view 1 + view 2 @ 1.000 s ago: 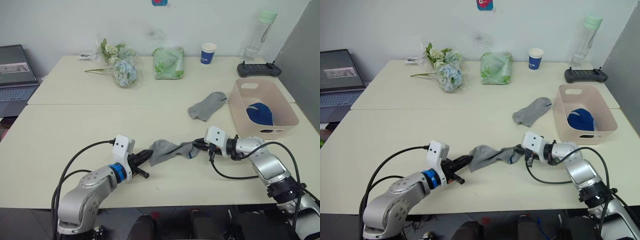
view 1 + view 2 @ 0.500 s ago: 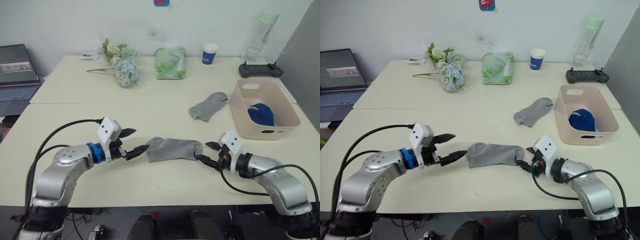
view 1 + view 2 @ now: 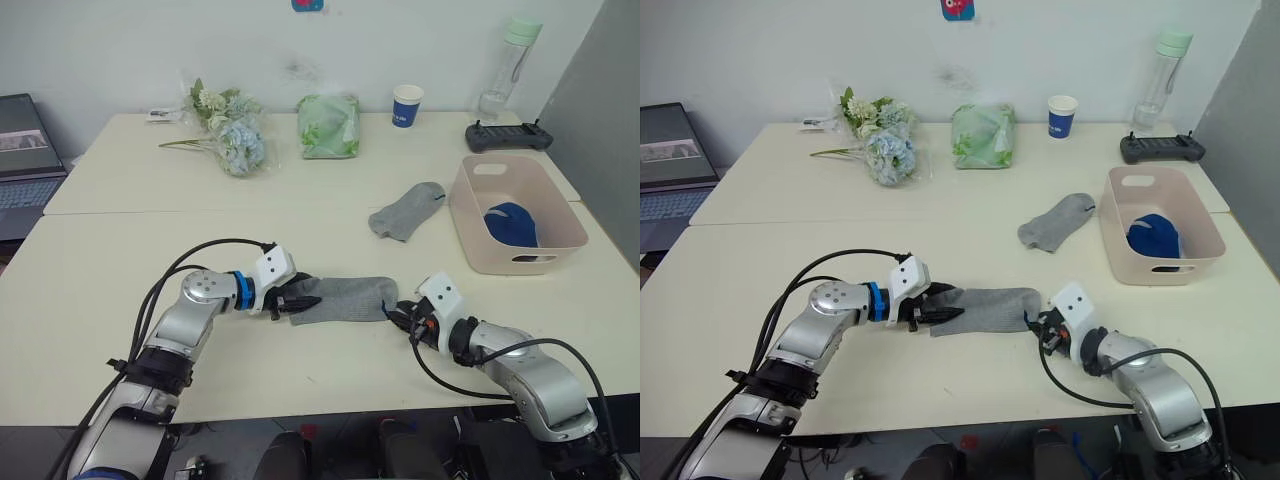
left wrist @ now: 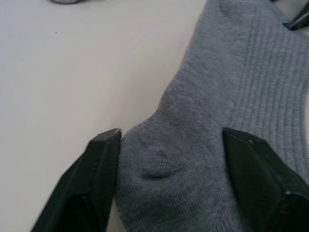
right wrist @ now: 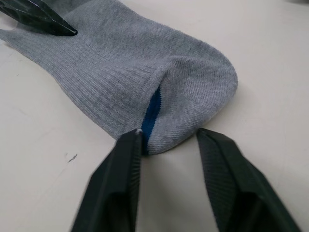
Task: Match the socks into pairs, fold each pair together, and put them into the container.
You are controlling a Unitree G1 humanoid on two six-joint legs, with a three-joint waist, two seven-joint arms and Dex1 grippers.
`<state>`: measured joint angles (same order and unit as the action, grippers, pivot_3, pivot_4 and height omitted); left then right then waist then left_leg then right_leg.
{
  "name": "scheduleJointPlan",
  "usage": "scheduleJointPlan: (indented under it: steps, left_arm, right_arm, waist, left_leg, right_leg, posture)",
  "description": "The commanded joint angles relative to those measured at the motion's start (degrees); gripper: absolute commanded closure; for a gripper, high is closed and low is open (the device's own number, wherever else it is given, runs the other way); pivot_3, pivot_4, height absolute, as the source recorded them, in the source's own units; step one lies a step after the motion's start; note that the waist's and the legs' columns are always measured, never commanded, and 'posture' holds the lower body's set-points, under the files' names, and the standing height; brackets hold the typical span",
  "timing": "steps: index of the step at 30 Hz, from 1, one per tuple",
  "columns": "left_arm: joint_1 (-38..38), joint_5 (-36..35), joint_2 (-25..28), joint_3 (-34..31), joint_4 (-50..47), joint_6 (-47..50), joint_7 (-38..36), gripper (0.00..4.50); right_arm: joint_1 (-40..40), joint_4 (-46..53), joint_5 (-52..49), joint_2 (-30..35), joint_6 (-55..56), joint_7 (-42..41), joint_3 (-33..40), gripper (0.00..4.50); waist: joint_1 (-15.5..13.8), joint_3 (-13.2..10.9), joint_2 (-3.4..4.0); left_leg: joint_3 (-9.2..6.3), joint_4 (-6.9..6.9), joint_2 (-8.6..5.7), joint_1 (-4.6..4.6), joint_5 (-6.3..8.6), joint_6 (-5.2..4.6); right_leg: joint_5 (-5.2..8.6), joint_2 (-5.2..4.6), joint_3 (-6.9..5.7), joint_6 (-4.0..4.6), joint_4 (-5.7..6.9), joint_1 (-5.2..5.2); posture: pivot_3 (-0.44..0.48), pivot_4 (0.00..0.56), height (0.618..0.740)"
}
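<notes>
**Grey sock stretched flat between two spread grippers**

The table (image 3: 120,260) is bare and wide on the outer side of the left gripper (image 3: 302,301), all the way to its left edge, where a laptop (image 3: 22,150) sits beyond the rim. Ahead of that gripper, well apart at the far edge, lie a bunch of flowers (image 3: 225,128) and a green wrapped bundle (image 3: 328,125).

The left gripper is released, its fingers spread wide. In the left wrist view the two black fingertips (image 4: 104,145) stand on either side of one end of the grey sock (image 3: 345,298), the knit lying between them, with bare tabletop just outside one finger. The sock lies flat on the table and runs from this gripper straight across to the other.

The right gripper (image 3: 397,313) is also released. In the right wrist view its fingers (image 5: 130,145) straddle the sock's rounded end, one fingertip touching the hem where a blue lining shows; the other stands just beside the fabric. Open tabletop lies around this end.

Ahead of the right gripper, apart from it, a second grey sock (image 3: 405,210) lies loose. Just to the outer side of that is the pink container (image 3: 470,215) with a blue sock (image 3: 510,222) inside, near the table's right edge. Farther on stand a paper cup (image 3: 406,104), a bottle (image 3: 500,68) and a black controller (image 3: 507,136).
</notes>
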<state>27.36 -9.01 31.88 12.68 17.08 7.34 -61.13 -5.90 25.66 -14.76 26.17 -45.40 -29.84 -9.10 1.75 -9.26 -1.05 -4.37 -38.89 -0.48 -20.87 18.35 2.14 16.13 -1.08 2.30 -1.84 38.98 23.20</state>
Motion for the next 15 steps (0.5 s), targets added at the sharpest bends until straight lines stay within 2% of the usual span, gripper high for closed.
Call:
scheduleJointPlan:
  steps: [1, 3, 4, 6, 7, 12, 15]
  left_arm:
    - [-4.21, -2.24, 1.47, -3.29, -6.45, 4.75, 1.13, 2.65]
    - [-8.39, -4.19, 1.11, -5.15, -13.12, 9.43, 3.81, 3.14]
    - [-10.34, -4.83, 0.96, -5.62, -16.44, 11.89, 5.16, 3.45]
    - [-14.83, -6.70, 0.00, -6.99, -24.16, 17.87, 9.32, 4.19]
    - [-17.09, -7.22, -0.74, -7.84, -28.08, 20.82, 12.13, 4.39]
    - [-24.21, -10.41, -7.71, -11.10, -43.01, 34.67, 25.90, 4.39]
    - [-27.30, -11.81, -12.86, -11.79, -49.17, 39.59, 32.61, 4.39]
  right_arm:
    - [-3.06, -1.65, -0.69, -0.73, 1.20, 0.05, 1.66, 3.82]
    - [-5.36, -3.40, -1.18, -1.53, 1.76, -0.21, 2.17, 4.37]
    - [-6.51, -4.29, -1.18, -1.54, 1.90, -0.59, 2.17, 4.50]
    - [-9.34, -7.27, -0.44, -1.44, 3.09, -1.17, 1.98, 4.50]
    - [-11.07, -9.47, 0.36, -1.21, 4.11, -1.65, 1.37, 4.50]
    - [-18.51, -20.58, 3.12, -1.93, 10.02, -4.23, -1.26, 4.50]
    - [-23.24, -28.52, 5.14, -3.77, 14.16, -5.84, -3.65, 4.50]
  waist:
    - [0.21, 0.00, 0.00]
    - [0.58, 0.00, 0.01]
    - [0.52, 0.00, 0.00]
    - [0.36, 0.00, 0.01]
    - [0.22, 0.00, 0.01]
    - [-0.18, -0.01, 0.00]
    - [-0.04, -0.01, 0.00]
  left_leg:
    - [-0.03, 0.00, 0.00, 0.00, 0.00, 0.00]
    - [0.05, 0.02, 0.01, 0.03, 0.00, 0.00]
    - [0.02, 0.02, 0.02, 0.01, 0.00, 0.00]
    - [-0.06, 0.02, 0.04, -0.01, 0.00, 0.00]
    - [-0.09, 0.03, 0.05, -0.02, 0.01, -0.01]
    - [-0.11, 0.00, 0.02, -0.02, 0.00, 0.00]
    - [-0.05, 0.00, 0.02, -0.02, 0.00, 0.00]
  right_leg:
    - [0.00, 0.00, -0.03, 0.00, 0.00, -0.01]
    - [0.00, 0.00, 0.08, 0.00, 0.00, 0.01]
    - [0.00, -0.02, 0.08, 0.00, 0.00, 0.01]
    - [0.00, -0.02, 0.09, 0.00, -0.02, 0.01]
    - [0.00, -0.03, 0.13, -0.01, -0.01, 0.01]
    - [0.00, -0.05, 0.14, 0.00, -0.02, -0.02]
    - [-0.01, -0.06, 0.17, -0.01, -0.02, -0.02]
  posture:
    - [0.000, 0.150, 0.740]
    - [0.000, 0.150, 0.740]
    - [0.000, 0.150, 0.740]
    - [0.000, 0.150, 0.740]
    - [0.000, 0.150, 0.740]
    - [0.000, 0.150, 0.740]
    - [0.000, 0.150, 0.740]
